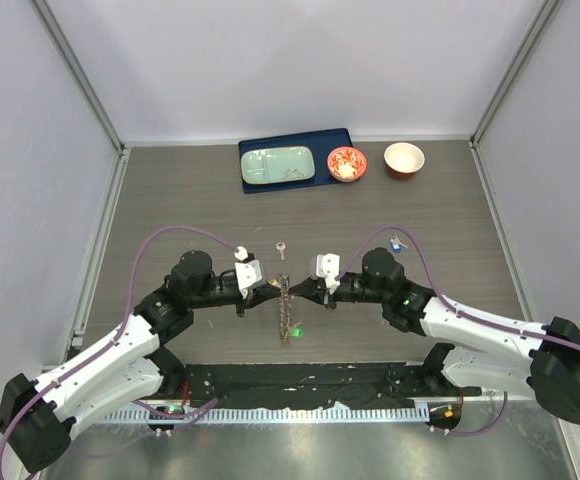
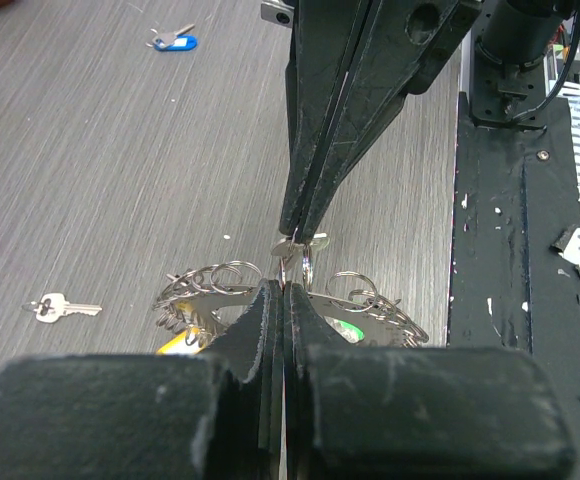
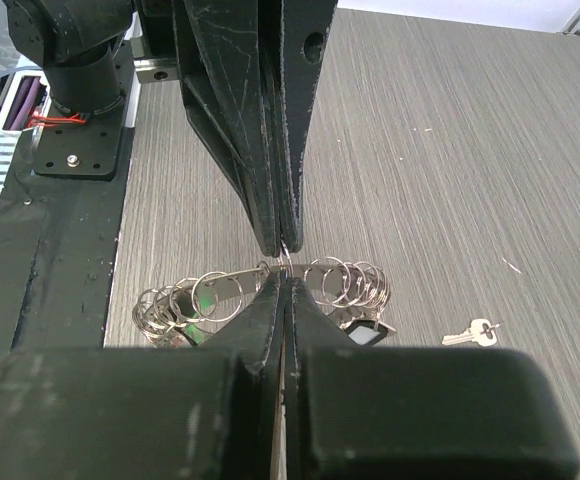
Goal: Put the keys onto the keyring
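- The left gripper (image 2: pixel 275 292), at the bottom centre of its own wrist view, is clamping shut on the rim of the keyring (image 1: pixel 285 308). The ring is standing edge-on in the middle of the overhead view, between the two arms.
- The right gripper (image 2: pixel 295 234), reaching down from the top of the left wrist view, is pinching shut on what looks like a small silver key (image 2: pixel 300 244) just above the rim. Whether the pads are gripping its head or its loop is too small to tell.
- The step in hand appears to be threading this key onto the ring, where several wire loops and a green-headed key (image 1: pixel 296 330) are already hanging.
- Doing it well means the left arm bracing the ring while the right is feeding the loop along the rim in small moves. The two sets of tips are almost touching, so there is little room.
- Twisting hard is risking the key slipping out of the pinch.
- A loose silver key (image 2: pixel 60 308) at lower left and a blue-headed key (image 2: pixel 173 41) at upper left are lying on the table (image 2: pixel 120 180), waiting.
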`<state>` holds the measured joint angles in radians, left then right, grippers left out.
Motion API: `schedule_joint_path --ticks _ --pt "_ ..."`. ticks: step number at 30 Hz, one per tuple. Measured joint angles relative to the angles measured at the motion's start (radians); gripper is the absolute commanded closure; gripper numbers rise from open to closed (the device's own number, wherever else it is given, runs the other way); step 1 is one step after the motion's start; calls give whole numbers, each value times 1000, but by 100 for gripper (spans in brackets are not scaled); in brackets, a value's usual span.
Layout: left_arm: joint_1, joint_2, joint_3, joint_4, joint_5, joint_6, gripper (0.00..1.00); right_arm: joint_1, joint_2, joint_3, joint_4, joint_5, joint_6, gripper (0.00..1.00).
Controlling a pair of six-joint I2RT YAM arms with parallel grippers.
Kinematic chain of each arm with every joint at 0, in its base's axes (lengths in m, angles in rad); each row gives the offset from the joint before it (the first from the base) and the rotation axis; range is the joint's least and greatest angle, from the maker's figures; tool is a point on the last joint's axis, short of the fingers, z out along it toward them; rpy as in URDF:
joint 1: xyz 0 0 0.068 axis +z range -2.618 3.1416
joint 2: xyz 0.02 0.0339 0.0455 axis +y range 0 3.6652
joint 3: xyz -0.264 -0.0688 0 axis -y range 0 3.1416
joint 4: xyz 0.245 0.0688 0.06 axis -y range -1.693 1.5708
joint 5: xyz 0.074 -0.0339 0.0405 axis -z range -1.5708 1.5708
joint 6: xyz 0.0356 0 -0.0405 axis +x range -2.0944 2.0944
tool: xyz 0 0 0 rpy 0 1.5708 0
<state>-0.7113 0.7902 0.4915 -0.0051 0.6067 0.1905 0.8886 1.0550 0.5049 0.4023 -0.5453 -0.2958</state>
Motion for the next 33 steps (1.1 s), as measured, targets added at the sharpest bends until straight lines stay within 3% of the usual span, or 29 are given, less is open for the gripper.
schedule_joint_path --ticks 33 --pt "0 0 0 16 19 -9 100 0 -21 -10 -7 34 -12 99"
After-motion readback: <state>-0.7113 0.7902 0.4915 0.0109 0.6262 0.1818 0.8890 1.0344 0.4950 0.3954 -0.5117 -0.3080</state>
